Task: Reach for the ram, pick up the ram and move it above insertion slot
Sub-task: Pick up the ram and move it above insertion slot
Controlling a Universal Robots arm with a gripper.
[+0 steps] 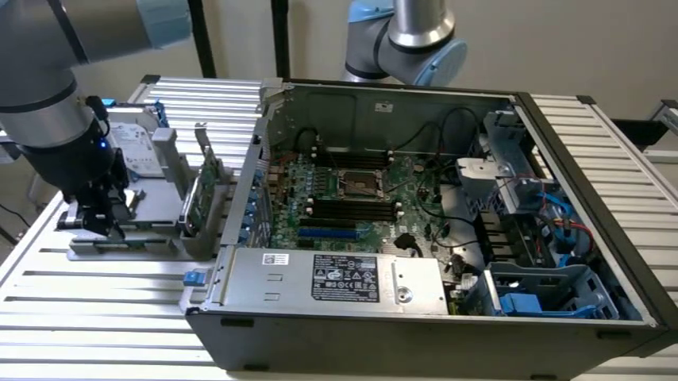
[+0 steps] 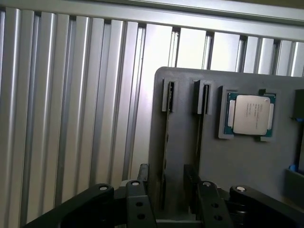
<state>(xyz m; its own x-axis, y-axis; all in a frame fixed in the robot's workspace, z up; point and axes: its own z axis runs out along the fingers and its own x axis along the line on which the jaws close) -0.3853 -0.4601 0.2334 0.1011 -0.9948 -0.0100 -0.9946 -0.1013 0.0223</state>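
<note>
End effector (image 2: 166, 172) open, straddling what looks like the ram (image 2: 166, 137), edge-on in gray holder (image 2: 247, 161). Best: centre over stick, align square, grip flat faces evenly.

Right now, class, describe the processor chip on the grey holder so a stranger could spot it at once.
Find the ribbed metal table, then the grey holder lying on it. Beside the holder's two narrow slots sits the processor chip: a silver square lid on a green board, unlike the long thin slots.

Fingers (image 2: 137, 205) cut off @ edge
</note>
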